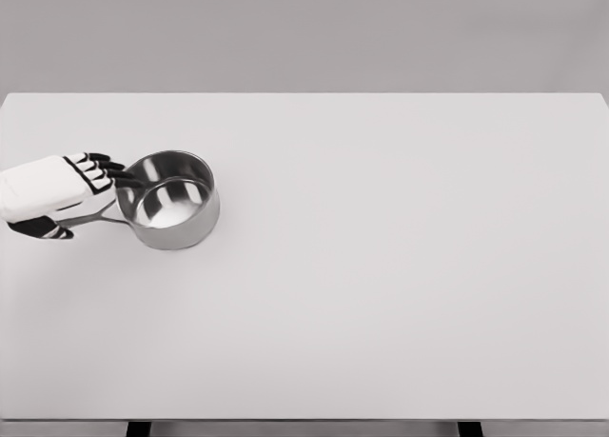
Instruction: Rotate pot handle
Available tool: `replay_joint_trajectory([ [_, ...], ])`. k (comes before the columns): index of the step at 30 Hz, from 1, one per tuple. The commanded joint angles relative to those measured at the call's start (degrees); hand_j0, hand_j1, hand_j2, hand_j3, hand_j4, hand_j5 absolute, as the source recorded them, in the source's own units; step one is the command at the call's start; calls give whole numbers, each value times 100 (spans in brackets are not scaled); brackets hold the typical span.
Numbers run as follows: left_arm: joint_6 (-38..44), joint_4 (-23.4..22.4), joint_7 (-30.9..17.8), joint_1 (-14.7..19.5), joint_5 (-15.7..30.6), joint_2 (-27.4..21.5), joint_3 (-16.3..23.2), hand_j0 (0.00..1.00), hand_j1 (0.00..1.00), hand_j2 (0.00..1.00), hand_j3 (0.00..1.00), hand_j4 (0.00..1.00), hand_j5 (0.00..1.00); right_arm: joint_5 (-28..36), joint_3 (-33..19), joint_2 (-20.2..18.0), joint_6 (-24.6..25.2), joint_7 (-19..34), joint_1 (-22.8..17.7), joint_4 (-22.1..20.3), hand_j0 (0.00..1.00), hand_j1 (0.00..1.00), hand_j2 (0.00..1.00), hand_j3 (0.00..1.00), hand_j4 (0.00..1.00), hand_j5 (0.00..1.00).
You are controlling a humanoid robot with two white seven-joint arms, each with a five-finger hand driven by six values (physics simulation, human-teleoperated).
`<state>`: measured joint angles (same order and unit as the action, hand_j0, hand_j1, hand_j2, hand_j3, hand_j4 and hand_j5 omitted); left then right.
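A small steel pot [169, 201] stands upright on the white counter [381, 285], in the left part of the head view and nearer the counter's far edge than its near edge. Its mouth faces up and the shiny inside is bare, with a bright patch on the bottom. The pot's handle [95, 216] is a thin metal bar that leaves the pot's left wall near the rim and runs leftward and slightly toward the near edge.

The left hand [59, 195] lies just left of the pot, its white back turned up, its arm coming in from the left edge. Its fingers [103, 170] are dark at the tips and reach toward the pot's left rim; the tips lie against or just beside that rim, and the view does not settle which. They are stretched out side by side rather than curled. The handle passes under the hand, and the dark thumb shows below the handle at the hand's near side. Whether the hand truly clamps the handle cannot be told from this angle.

Right of the pot, the counter runs wide and plain.
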<state>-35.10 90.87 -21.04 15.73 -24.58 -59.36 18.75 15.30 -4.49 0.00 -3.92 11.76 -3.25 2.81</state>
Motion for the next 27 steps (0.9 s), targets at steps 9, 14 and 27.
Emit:
replay_joint_trajectory([
  [9,10,-122,3,0,-20,73,-144,100,100,100,100,100,100,-1,0,0,5,1,0,0,100,100,100,100,100,100],
  [14,10,-236,3,0,-29,73,-152,100,100,100,100,100,100,-1,0,0,-4,1,0,0,100,100,100,100,100,100],
  [27,10,-377,-6,18,-38,152,-275,100,100,100,100,100,100,-1,0,0,5,1,0,0,100,100,100,100,100,100],
])
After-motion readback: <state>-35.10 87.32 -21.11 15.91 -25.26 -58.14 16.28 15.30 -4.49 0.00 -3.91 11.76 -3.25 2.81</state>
